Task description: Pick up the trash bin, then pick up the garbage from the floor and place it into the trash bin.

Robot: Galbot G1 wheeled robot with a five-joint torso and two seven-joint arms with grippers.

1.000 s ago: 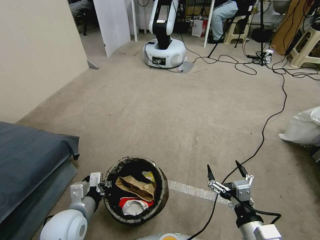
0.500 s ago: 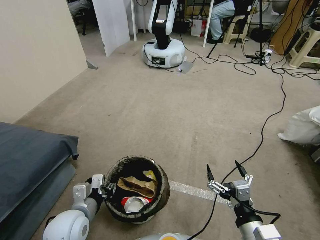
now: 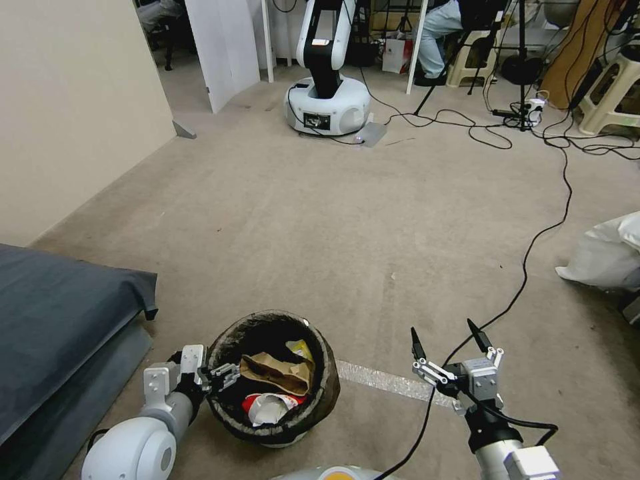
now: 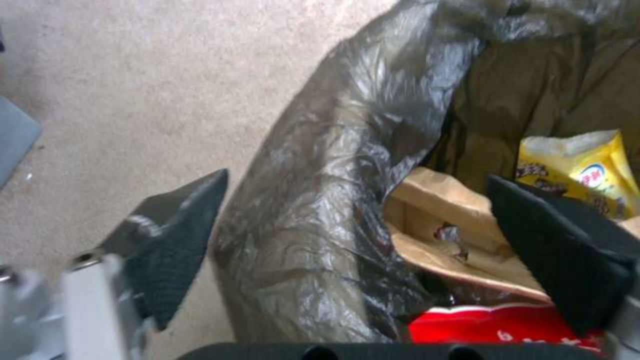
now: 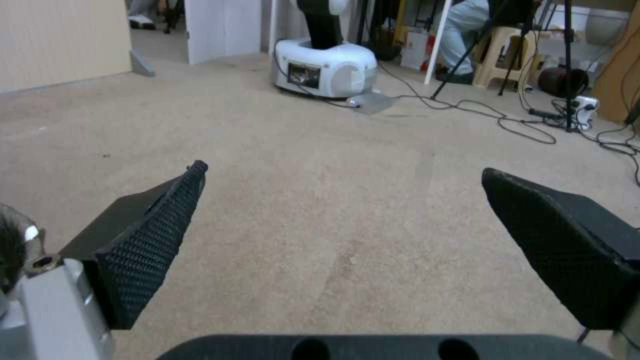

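Where beige carpet (image 3: 320, 220) spreads, black cable (image 3: 533, 247), trash bin (image 3: 320, 400) standing.

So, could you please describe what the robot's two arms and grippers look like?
Both arms are glossy white and rounded, with a black collar at the wrist. The left gripper and right gripper have silver-white metal bodies and black pointed fingers with textured pads. A thin black cable loops beside the right wrist.

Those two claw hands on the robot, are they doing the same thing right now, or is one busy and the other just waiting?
The left gripper straddles the rim of the small round white trash bin with the dark bag liner, one finger inside and one outside; the right gripper has only beige carpet between its fingers.
The left gripper sits low beside the bin; the right gripper hangs apart from it, across a black cable.
Both are open, with black ridged fingers.
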